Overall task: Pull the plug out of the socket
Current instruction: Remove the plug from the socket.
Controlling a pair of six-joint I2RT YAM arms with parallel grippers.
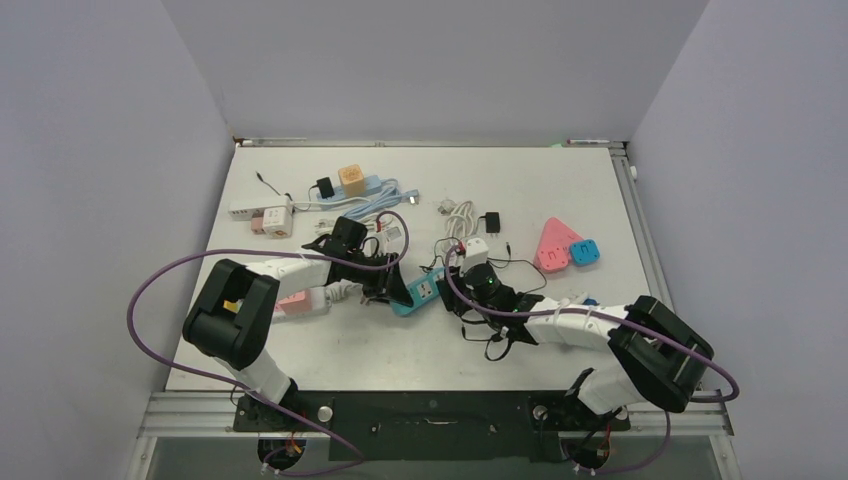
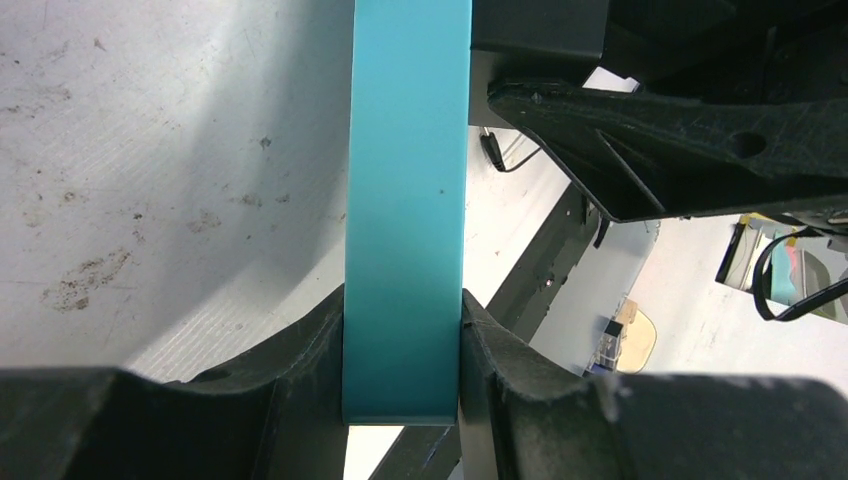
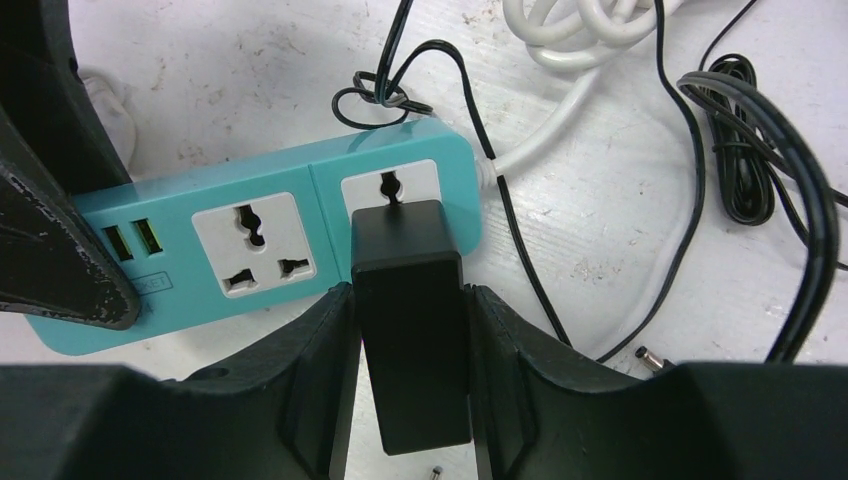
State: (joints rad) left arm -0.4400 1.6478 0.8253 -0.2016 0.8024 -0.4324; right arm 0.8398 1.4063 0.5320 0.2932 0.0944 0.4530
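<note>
A teal power strip (image 3: 260, 250) lies on the white table, also seen in the top view (image 1: 422, 292). A black plug adapter (image 3: 408, 300) sits over its right-hand socket; the prongs are hidden. My right gripper (image 3: 410, 370) is shut on the plug's sides and appears in the top view (image 1: 455, 292). My left gripper (image 2: 403, 360) is shut on the narrow end of the teal strip (image 2: 405, 200), on the strip's left in the top view (image 1: 388, 288). One of its fingers (image 3: 50, 250) covers the strip's USB end.
A white cord (image 3: 560, 130) leaves the strip's right end. Black cables (image 3: 760, 150) and a loose barrel connector (image 3: 650, 357) lie beside it. Farther off are a pink triangular strip (image 1: 555, 243), a blue adapter (image 1: 585, 252), an orange cube (image 1: 351, 178) and a white strip with a pink adapter on it.
</note>
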